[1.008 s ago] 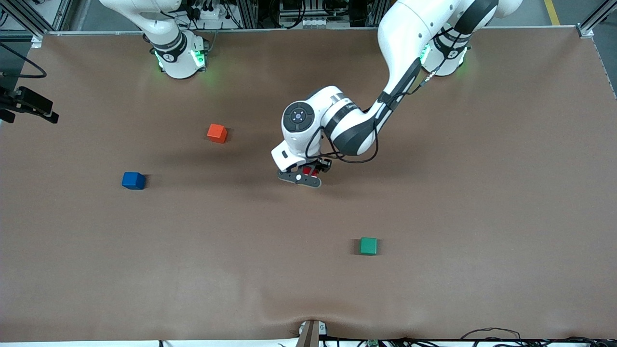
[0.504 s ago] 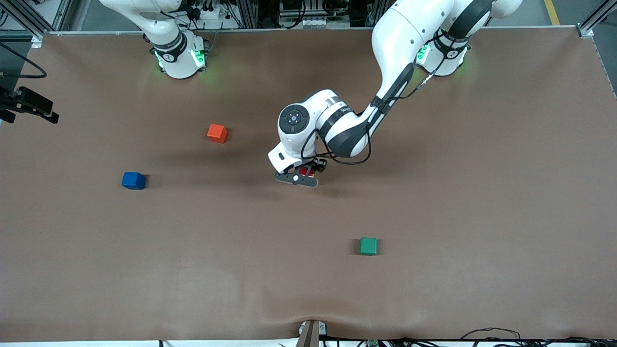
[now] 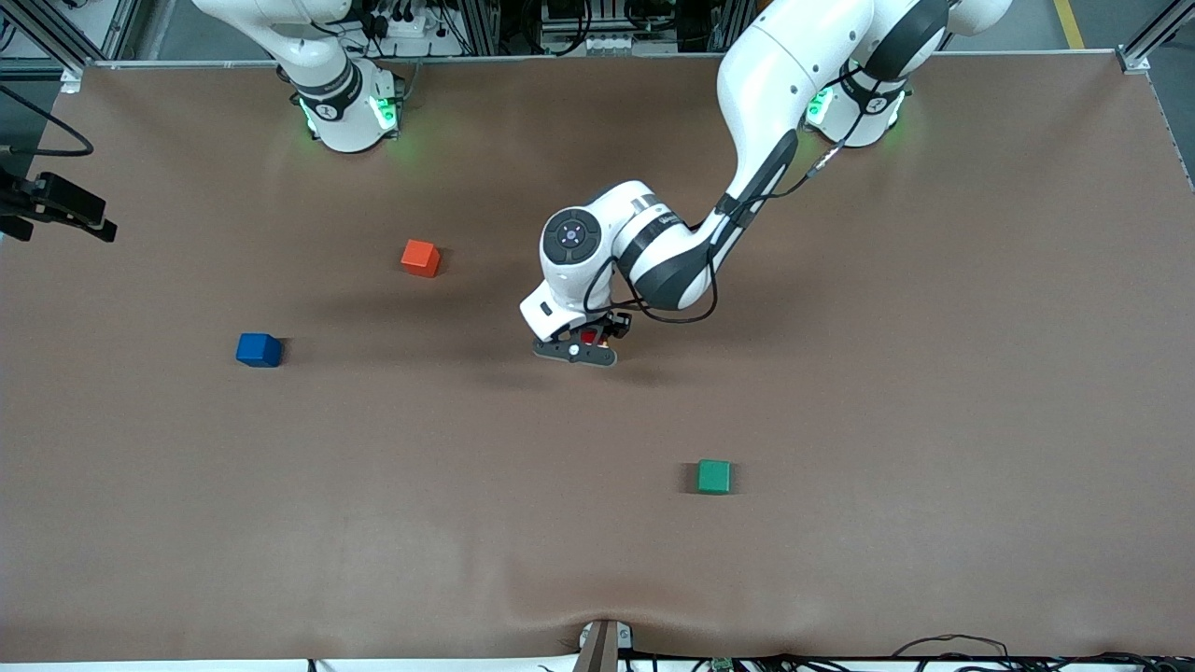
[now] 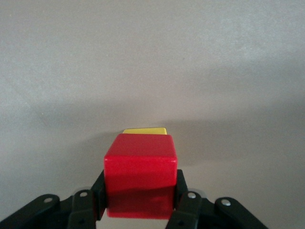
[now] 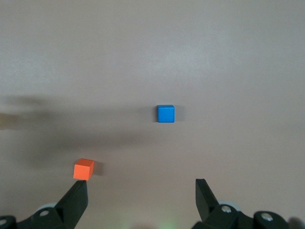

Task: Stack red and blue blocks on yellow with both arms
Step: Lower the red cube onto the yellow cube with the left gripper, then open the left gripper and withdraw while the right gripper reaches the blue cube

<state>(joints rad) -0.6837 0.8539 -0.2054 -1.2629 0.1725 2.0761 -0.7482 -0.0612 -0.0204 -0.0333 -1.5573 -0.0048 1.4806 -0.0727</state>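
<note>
heads up, your left gripper [image 4: 138, 210] has its jaws clamped on the red block [image 4: 140, 174] right over the yellow cube [image 4: 145, 131] mid-surface, and it looks offset, so letting go now could tip it off, while the right gripper [image 5: 142, 200], jaws wide and empty, waits above the blue block [image 3: 258, 349]

The table [image 3: 934, 392] wears a brown, matt covering, cloth-like and finely grained, with a soft wrinkle at the six o'clock edge. The red block [image 4: 140, 174] looks like smooth painted wood or plastic, with a faint sheen on its rounded edges; the yellow block [image 4: 144, 131] under it is flat and matt. The blue block [image 3: 258, 349], orange block [image 3: 420, 258] and green block [image 3: 714, 476] look equally dull. The left arm [image 3: 775, 84] has a glossy white plastic shell with black bands. The left gripper [image 4: 138, 210] is matt black with small metal screws.
</note>
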